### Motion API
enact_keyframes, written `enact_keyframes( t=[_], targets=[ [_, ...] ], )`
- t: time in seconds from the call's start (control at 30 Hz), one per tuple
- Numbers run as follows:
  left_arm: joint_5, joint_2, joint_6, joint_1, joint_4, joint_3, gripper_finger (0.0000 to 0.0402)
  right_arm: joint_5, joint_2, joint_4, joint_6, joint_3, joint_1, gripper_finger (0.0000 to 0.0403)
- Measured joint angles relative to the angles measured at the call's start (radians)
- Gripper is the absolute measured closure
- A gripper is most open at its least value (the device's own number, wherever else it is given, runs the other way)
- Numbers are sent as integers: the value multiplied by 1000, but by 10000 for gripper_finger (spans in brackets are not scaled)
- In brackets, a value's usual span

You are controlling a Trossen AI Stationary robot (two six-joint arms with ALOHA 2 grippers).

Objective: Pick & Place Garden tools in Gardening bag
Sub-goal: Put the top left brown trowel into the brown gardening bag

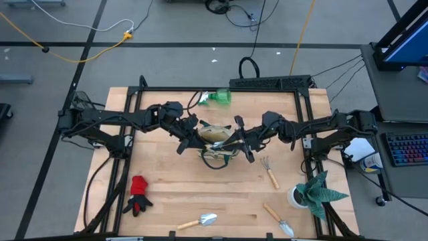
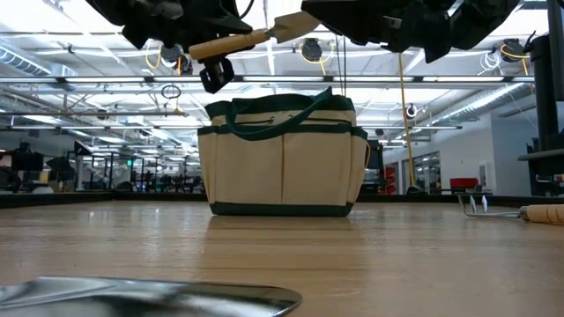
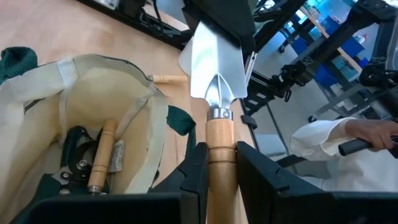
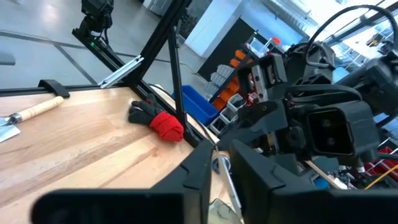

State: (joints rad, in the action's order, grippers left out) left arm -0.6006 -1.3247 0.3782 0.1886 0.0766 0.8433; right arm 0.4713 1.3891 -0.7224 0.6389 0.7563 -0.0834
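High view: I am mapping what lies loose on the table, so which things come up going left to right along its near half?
Red glove → trowel → fork-rake → second trowel → potted plant.

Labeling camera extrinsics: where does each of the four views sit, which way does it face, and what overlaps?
High: overhead, straight down; both arms meet over the gardening bag.
Low: table height, level across at the bag; arms enter from above.
Left wrist: past the left gripper, shut on a trowel, into the bag.
Right wrist: past the right gripper, on the trowel blade, toward the red glove.
Shared: trowel in low and left wrist; glove in high and right wrist.
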Motion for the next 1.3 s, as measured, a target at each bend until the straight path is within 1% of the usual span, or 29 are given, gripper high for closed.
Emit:
enact_keyframes(
  t=[0.1,0.17,0.23,0.53,0.67,0.8,1.07,1.13,1.3],
  targets=[
    [0,0,0,0,4,0,336,-5,0,7,2,0,0,377],
    [2,0,2,-1,4,0,336,-35,0,14,5,0,0,392],
    [-3,0,1,-1,4,0,336,-61,-1,21,14,0,2,399],
    [0,0,-7,-1,3,-1,336,-70,-1,28,11,0,0,401],
    [2,0,-58,-2,3,-1,334,-73,-1,39,-39,0,0,402],
    [15,0,-103,-2,0,-2,319,-79,-2,73,-89,0,-2,402],
    [117,1,-135,-2,8,0,283,-91,1,138,-196,0,-2,403],
    [140,1,-142,-2,5,0,278,-115,1,143,-220,-6,-1,403],
    [159,1,-141,-2,-17,0,275,-265,-9,137,-266,-35,0,403]
  ],
)
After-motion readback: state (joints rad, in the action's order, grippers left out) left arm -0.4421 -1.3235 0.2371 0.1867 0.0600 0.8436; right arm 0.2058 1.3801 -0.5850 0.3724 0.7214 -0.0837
